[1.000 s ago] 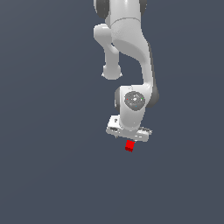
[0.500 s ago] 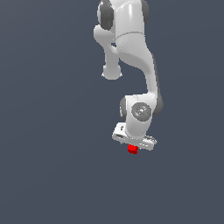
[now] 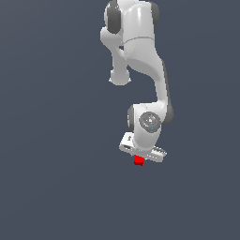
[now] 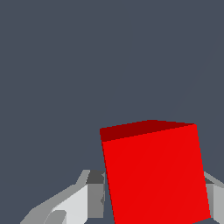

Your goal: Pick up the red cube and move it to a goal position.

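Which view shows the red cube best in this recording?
The wrist view: the red cube fills much of it, two faces showing, between the gripper fingers. In the exterior view it is a small red patch under the gripper.

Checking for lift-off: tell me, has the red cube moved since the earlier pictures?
Yes. In the exterior view the red cube sits slightly lower in the frame than a second ago, tucked closer under the gripper. No fixed landmark shows on the plain background, so this is judged against the frame only.

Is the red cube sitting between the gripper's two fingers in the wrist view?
Yes, the red cube fills the space between the gripper, with a grey finger showing on each side of it.
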Robot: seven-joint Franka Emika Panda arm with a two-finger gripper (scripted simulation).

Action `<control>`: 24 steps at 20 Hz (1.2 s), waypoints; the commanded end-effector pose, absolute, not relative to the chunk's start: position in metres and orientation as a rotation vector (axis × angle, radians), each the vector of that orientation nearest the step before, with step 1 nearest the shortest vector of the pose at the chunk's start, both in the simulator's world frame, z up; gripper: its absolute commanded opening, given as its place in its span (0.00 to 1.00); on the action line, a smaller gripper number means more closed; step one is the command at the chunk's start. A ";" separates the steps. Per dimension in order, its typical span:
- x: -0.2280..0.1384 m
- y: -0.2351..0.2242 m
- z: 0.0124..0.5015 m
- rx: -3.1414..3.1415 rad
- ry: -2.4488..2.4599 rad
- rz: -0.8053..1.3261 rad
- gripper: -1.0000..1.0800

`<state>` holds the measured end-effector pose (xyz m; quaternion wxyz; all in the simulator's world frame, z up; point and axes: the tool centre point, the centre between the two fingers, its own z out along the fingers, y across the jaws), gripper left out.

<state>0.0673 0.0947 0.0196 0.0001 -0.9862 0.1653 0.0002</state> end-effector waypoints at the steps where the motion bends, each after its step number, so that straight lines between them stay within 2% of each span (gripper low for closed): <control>1: 0.067 0.094 0.020 -3.098 0.520 0.000 0.00; 15: 0.065 0.092 0.022 -3.099 0.519 0.001 0.00; 24: 0.046 0.079 0.040 -3.099 0.519 0.001 0.00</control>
